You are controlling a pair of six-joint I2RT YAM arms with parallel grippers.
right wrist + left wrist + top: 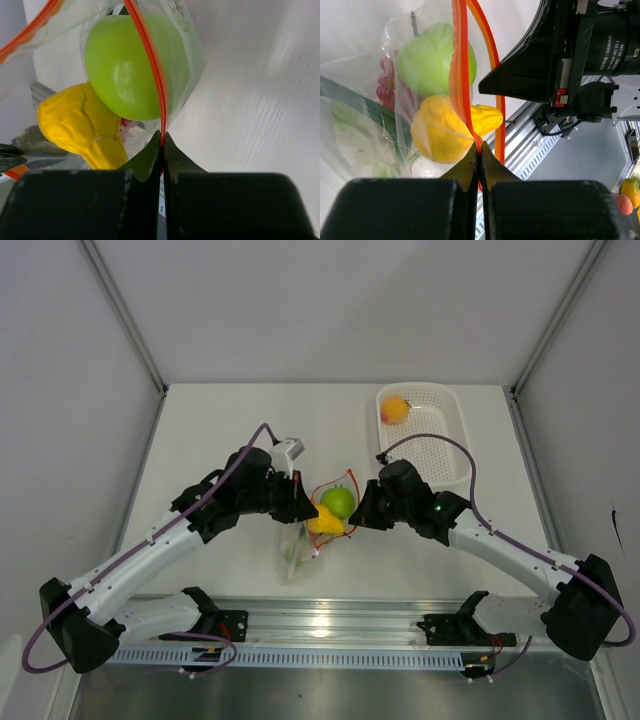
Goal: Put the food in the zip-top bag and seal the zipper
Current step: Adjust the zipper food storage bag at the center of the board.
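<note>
Two hands pinch the bag's mouth from opposite ends: the left hand (480, 150) is closed tight on the thin red-orange zipper strip (460, 75), and the right hand (161, 137) is clamped on the same strip at its other end. Between them sits the small clear crinkly zip-top bag (395, 40), already holding the round green toy apple (130, 70), the lumpy yellow piece (75, 120), dark green stalks (350, 95) and dark red bits (384, 82). Sealing looks unfinished: the left wrist view shows the strip's two lips standing apart, with the yellow piece bulging between them. Only the top view shows the orange-yellow round fruit (394, 409) lying well apart in the white perforated plastic basket (445, 445) at the far right of the white surface (220, 440), so filling seems incomplete too.
</note>
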